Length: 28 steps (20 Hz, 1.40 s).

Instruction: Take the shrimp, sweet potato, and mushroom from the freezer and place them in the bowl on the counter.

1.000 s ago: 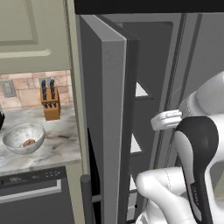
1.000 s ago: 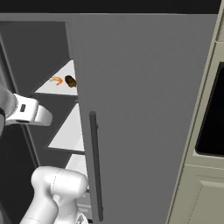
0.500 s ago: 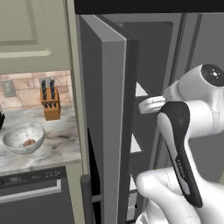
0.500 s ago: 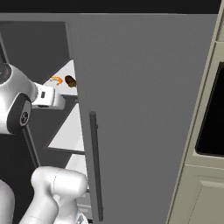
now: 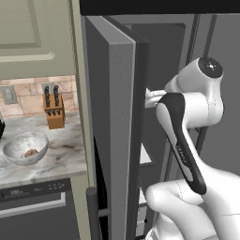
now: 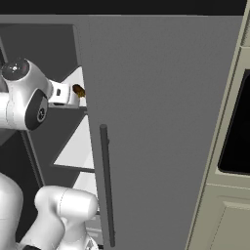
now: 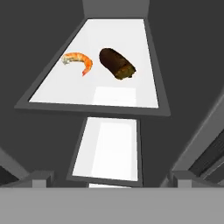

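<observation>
Shrimp (image 7: 78, 61) count is one, lying on the upper white shelf (image 7: 131, 94) inside the freezer (image 5: 117, 131). In the hand view it curves like a comma: the pale head end sits toward 9 o'clock, the body arcs over, and the tail hooks down toward 5 o'clock, so its long axis runs roughly 10 to 4. Just beside it, at its 3 o'clock and not touching, is one dark brown stubby lump (image 7: 116, 64), long axis also about 10 to 4, with the cut, lighter end pointing to 4 o'clock. I can't say for sure whether that's the sweet potato or the mushroom.

The gripper (image 7: 111, 183) has its jaws spread wide with nothing between them, hanging above the shelf with both pieces ahead of it toward 12 o'clock. A second, lower shelf (image 7: 109, 148) shows under the first one.

From the left base view, one bowl (image 5: 26, 147) sits on the counter (image 5: 61, 154) at about 9 o'clock of the freezer door, with a small brownish bit inside it. One knife block (image 5: 54, 110) stands behind the bowl, near the brick wall. In the right base view the brown lump (image 6: 78, 90) peeks out just past the door edge, next to the arm's wrist.
</observation>
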### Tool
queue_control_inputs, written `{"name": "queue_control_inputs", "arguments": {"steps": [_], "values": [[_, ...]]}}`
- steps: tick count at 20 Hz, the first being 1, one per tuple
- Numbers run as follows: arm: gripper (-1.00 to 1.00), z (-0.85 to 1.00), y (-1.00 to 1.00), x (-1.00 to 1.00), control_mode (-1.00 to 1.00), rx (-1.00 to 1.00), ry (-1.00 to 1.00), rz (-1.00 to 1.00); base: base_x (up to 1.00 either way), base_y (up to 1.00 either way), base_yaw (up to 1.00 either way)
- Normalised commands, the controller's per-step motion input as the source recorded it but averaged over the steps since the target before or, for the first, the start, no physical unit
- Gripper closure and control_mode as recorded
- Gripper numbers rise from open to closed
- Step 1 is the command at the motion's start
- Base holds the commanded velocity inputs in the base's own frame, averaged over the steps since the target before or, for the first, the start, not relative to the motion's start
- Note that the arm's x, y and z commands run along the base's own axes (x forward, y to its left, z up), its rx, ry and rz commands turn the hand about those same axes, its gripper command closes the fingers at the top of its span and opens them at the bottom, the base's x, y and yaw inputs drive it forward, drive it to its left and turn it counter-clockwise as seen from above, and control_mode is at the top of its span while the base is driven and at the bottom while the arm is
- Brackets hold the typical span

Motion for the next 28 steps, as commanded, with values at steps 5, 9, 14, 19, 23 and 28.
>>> {"name": "queue_control_inputs", "arguments": {"steps": [5,9,14,19,23,28], "values": [[-1.00,0.00,0.12,0.53,-1.00,0.00,0.00,0.00,0.00,0.00,0.00],[-1.00,0.00,0.02,0.56,-1.00,0.00,0.00,0.00,0.00,0.00,0.00],[-1.00,0.00,0.03,0.59,-1.00,0.00,0.00,0.00,0.00,0.00,0.00],[-1.00,0.00,0.01,0.44,-1.00,0.00,0.00,0.00,0.00,0.00,0.00],[-1.00,0.00,0.06,0.21,-1.00,0.00,0.00,0.00,0.00,0.00,0.00],[-1.00,0.00,0.18,0.04,-1.00,0.00,0.00,0.00,0.00,0.00,0.00]]}}
